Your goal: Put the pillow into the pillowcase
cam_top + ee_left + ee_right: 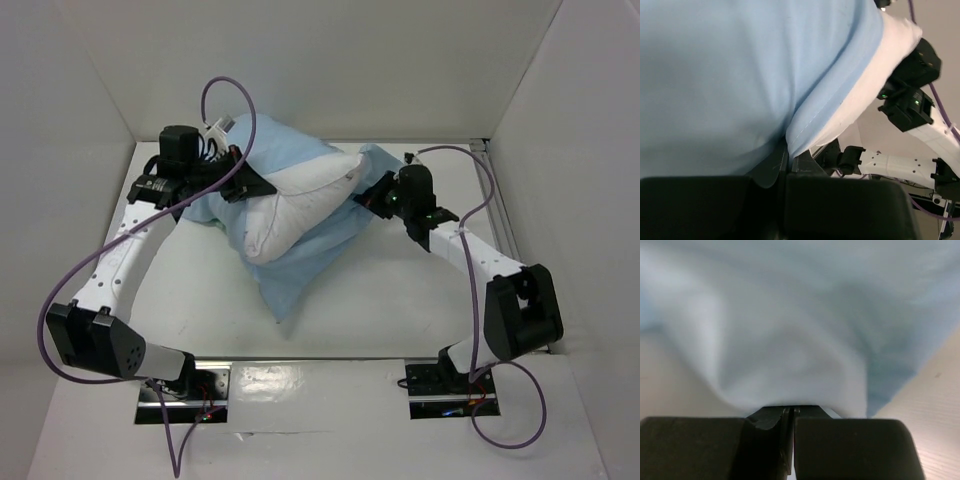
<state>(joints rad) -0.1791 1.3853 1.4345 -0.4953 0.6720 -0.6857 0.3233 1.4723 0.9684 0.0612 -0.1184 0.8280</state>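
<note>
A white surface (370,310) fills the middle of the frame, boxed in by plain white walls (330,60) at the top, left and right, with a thin metal rail (506,215) along its right edge.

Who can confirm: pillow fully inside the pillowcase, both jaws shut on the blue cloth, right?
Not fully inside. The top external view shows much of the white pillow sticking out of the pillowcase, only partly in. The rest stands.
</note>
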